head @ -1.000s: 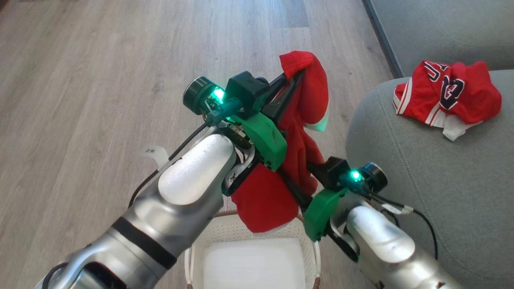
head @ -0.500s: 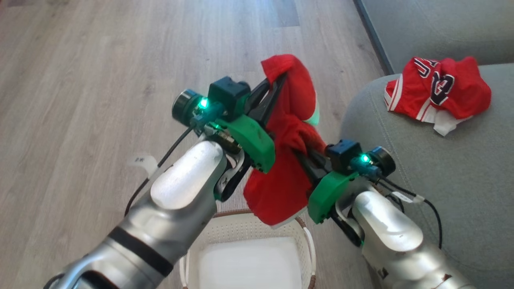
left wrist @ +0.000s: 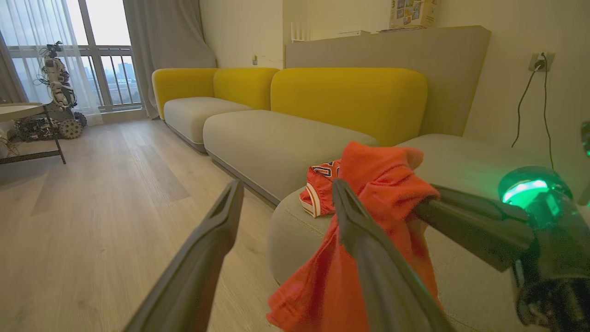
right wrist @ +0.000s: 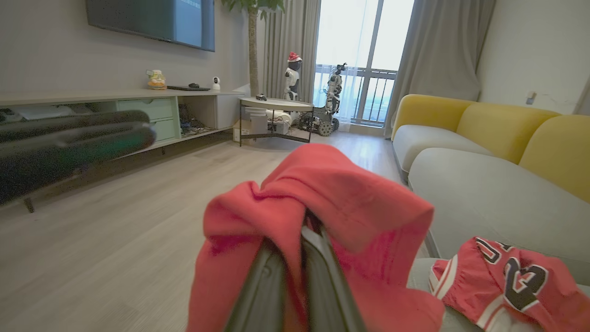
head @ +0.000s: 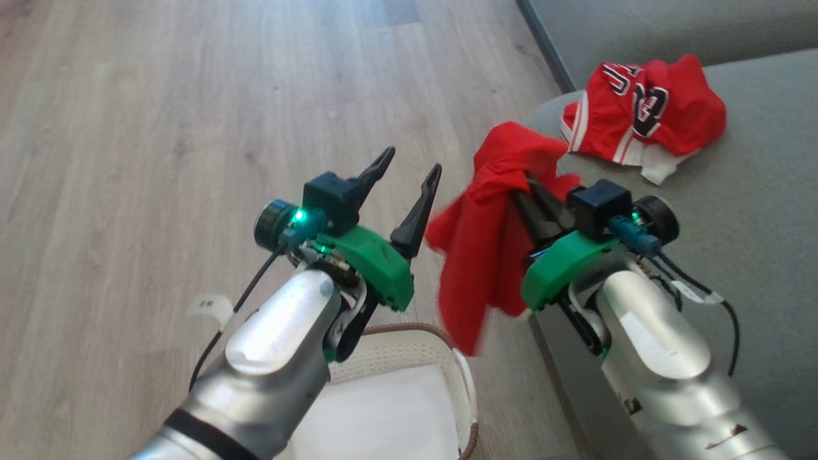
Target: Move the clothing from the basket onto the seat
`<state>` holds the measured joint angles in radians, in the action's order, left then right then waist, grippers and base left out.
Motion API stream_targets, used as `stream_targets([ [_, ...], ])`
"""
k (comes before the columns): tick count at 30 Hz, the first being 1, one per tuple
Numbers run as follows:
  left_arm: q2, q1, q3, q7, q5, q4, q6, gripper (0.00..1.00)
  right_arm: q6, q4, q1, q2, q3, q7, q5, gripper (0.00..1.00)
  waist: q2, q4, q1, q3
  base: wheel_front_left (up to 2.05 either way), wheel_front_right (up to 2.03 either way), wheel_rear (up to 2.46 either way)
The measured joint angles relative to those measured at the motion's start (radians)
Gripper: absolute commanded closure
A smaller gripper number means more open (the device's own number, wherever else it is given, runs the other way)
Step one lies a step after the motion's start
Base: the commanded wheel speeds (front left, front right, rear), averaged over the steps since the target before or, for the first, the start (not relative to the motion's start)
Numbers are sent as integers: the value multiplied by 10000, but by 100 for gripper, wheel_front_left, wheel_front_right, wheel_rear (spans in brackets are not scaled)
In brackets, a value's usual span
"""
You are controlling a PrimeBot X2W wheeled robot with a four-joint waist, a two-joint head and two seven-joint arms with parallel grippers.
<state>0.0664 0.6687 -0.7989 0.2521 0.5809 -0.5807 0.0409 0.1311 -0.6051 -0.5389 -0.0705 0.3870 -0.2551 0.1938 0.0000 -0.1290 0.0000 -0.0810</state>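
Pinching a fold of the shorts (head: 473,255), our right pincer (head: 527,191) has its fingers pressed together; the cloth hangs in the air just beside the edge of the seat (head: 754,211), not yet on it. Our left pincer (head: 412,163) is spread wide and holds nothing. The jersey (head: 639,108) already lies on the seat. We judge that only laying the shorts down is left; the basket (head: 409,351) shows no red.
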Motion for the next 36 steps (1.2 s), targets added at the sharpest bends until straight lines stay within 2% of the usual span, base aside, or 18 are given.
stream_targets([
  [15,102,-1010,38,2,-1035,339,-244,0,0,694,411,-604,-1383,0,-640,100,0,-1689,1,436,0,0,0],
  [25,-69,-1076,82,2,-1340,337,-410,0,0,1127,412,-685,-2021,0,-800,100,0,-2965,1,955,0,0,0],
  [30,-94,-1076,79,2,-1517,303,-420,0,0,1204,411,-777,-2265,0,-840,100,0,-3303,1,1300,0,0,0],
  [36,-132,-1076,75,2,-1680,301,-422,0,0,1221,366,-838,-2502,12,-874,100,0,-3320,1,1632,0,0,0],
])
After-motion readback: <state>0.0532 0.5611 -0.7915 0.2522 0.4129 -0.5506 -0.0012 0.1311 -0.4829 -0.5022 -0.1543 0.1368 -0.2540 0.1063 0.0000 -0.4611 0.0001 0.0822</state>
